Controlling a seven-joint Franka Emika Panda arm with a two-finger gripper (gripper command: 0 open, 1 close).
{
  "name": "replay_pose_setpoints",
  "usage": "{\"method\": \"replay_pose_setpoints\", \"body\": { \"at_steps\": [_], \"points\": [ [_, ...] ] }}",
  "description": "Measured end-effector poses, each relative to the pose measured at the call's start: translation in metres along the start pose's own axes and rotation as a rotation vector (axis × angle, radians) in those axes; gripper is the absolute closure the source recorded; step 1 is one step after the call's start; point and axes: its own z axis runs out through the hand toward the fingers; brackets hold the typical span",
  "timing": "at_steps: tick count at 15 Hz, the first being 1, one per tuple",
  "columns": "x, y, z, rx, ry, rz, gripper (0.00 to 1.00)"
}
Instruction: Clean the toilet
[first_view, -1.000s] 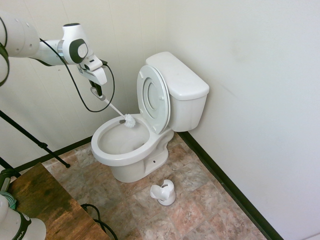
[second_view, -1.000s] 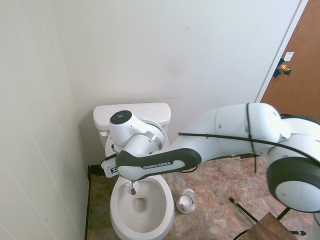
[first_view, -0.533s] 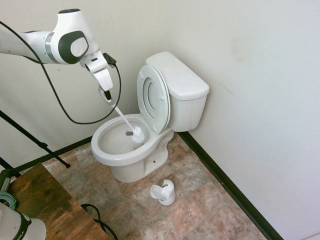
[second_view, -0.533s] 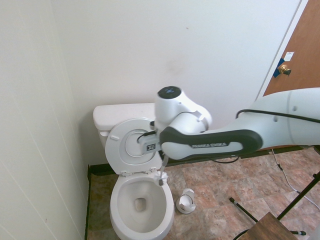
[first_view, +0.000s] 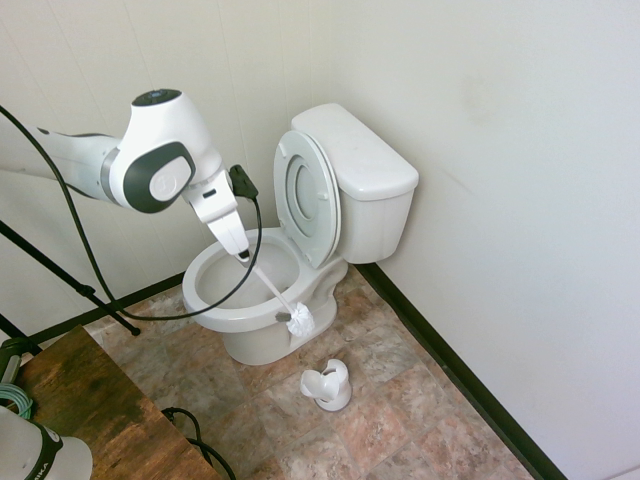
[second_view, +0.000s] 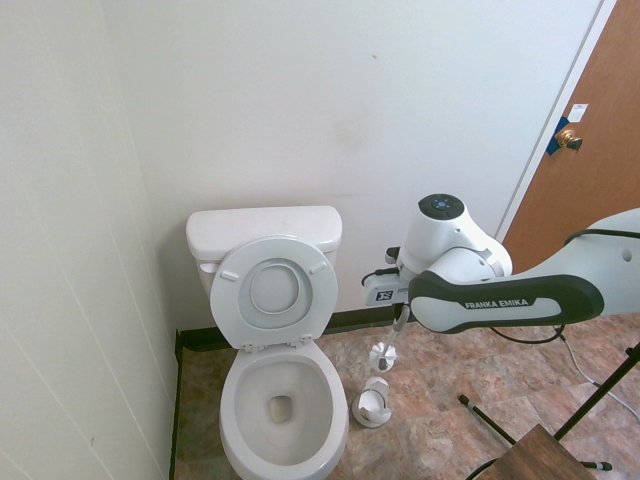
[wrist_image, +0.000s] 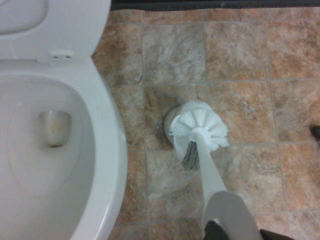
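Toilet (second_view: 283, 410), one, large, white ceramic, with oval bowl: standing on the floor against the wall, its boxy tank (second_view: 264, 228) bearing a flat lid. The seat and lid (second_view: 274, 293) are standing raised, leaning back toward the tank. Inside the bowl, the drain opening (wrist_image: 55, 129) is showing, with faint yellowish-brown marking in and around it.

Floor (first_view: 383, 422), one, in mottled brown, pinkish and grey tiles: running beneath the toilet and bordered by a dark baseboard (first_view: 455, 370) along the foot of the pale walls (first_view: 500, 180).

Robot arm (second_view: 530, 300), one, white with dark grey panels: reaching out over the floor beside the toilet, its hand end pointing downward.

Door (second_view: 585, 150), one, brown, with a brass-coloured knob (second_view: 569, 140): standing beyond the arm in the second exterior view.

Surface (first_view: 100, 410), one, brown wood: occupying the near corner of the first exterior view.

Gripper (first_view: 244, 256), one: pinching the handle of the brush, its jaws closed on it.

Toilet brush (first_view: 300, 319), one, white, with a pale grip, a slim shaft and a round bristle head; a smaller tuft of grey bristles is sticking out beside the head. It is hanging at a slant, head down, outside the bowl and above the floor. In the wrist view the head is overlapping the brush holder below it.

Brush holder (second_view: 372, 403), one, small, white, open-fronted: standing upright on the floor just beside the toilet, apart from its base.
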Motion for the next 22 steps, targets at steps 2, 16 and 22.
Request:
{"method": "replay_pose_setpoints", "body": {
  "at_steps": [2, 16, 22],
  "points": [
    [0.006, 0.02, 0.035, -0.004, -0.007, 0.016, 1.0],
    [0.045, -0.022, 0.251, -0.094, -0.112, 0.11, 1.0],
    [0.06, -0.045, 0.307, -0.156, -0.133, 0.143, 1.0]
  ]
}}
